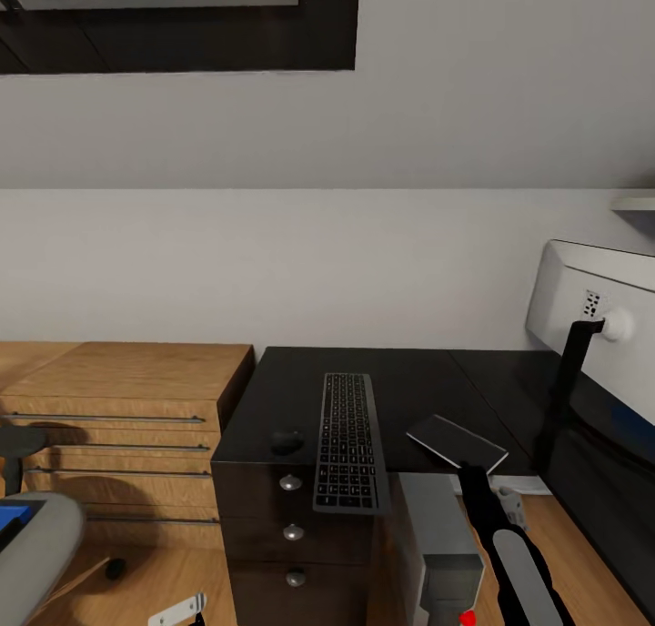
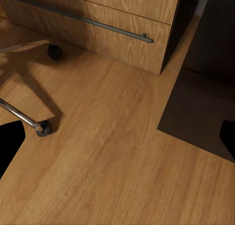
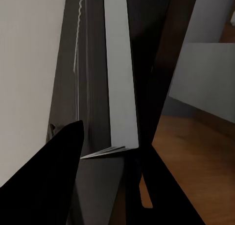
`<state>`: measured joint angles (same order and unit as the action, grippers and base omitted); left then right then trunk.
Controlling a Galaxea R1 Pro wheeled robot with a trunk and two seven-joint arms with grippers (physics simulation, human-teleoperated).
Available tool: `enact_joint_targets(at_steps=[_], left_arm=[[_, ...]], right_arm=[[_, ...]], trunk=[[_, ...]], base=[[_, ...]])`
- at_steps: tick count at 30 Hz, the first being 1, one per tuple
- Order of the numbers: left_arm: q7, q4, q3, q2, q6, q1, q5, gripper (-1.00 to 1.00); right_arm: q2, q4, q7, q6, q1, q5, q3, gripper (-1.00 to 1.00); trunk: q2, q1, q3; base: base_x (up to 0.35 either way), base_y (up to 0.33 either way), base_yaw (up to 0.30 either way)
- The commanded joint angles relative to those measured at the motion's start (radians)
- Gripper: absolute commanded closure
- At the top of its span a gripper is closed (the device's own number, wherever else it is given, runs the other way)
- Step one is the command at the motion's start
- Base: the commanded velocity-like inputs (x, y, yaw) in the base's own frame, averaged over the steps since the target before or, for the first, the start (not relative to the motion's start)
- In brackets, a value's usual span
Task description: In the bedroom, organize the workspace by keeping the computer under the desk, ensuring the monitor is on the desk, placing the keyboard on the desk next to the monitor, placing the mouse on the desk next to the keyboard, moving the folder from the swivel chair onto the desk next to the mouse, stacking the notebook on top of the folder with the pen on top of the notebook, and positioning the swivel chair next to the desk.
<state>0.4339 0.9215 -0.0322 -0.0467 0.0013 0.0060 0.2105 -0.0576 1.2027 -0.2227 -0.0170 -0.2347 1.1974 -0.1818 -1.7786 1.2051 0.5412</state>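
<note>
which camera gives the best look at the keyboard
The head view: the keyboard lies whole on the desk, overhanging its front edge. The left wrist view looks at floor and wooden drawers; the right wrist view at blurred dark and pale edges.

The black tabletop point(image 1: 409, 380) stands against the grey wall. On it the keyboard point(image 1: 347, 442) lies lengthwise, its near end passing over the front edge above the dark drawer unit point(image 1: 291, 535). A dark mouse point(image 1: 287, 441) sits just beside the keyboard, on its left. To the right lies the dark grey notebook point(image 1: 457, 442), turned at an angle. The monitor point(image 1: 596, 321) shows its white back at the right edge. The computer point(image 1: 444, 544) stands below the tabletop. A light wooden cabinet point(image 1: 127, 408) is at the left, and the swivel chair point(image 1: 36, 544) carries the blue folder point(image 1: 11, 519). The right arm point(image 1: 509, 553) reaches up near the notebook.
</note>
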Motion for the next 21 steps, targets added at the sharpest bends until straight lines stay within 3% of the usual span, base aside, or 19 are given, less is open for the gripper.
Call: enact_joint_targets(at_steps=[1,11,12,21], left_arm=[[0.006,0.002,-0.003,0.001,0.000,0.000,0.009,-1.00],[0.005,0.002,-0.003,0.001,0.000,0.000,0.009,-1.00],[0.005,0.002,-0.003,0.001,0.000,0.000,0.009,-1.00],[0.006,0.002,-0.003,0.001,0.000,0.000,0.009,-1.00]], right_arm=[[-0.001,-0.034,-0.006,-0.002,0.000,0.008,-0.002,1.00],[-0.001,-0.034,-0.007,-0.003,0.000,0.008,-0.002,1.00],[-0.001,-0.034,-0.007,-0.003,0.000,0.008,-0.002,-1.00],[0.000,-0.034,-0.007,-0.003,0.000,0.008,-0.002,-1.00]], trunk=[[0.000,0.000,0.001],[0.000,0.000,0.001],[0.000,0.000,0.001],[0.000,0.000,0.001]], base=[[0.000,0.000,0.000],[0.000,0.000,0.000],[0.000,0.000,0.000],[0.000,0.000,0.000]])
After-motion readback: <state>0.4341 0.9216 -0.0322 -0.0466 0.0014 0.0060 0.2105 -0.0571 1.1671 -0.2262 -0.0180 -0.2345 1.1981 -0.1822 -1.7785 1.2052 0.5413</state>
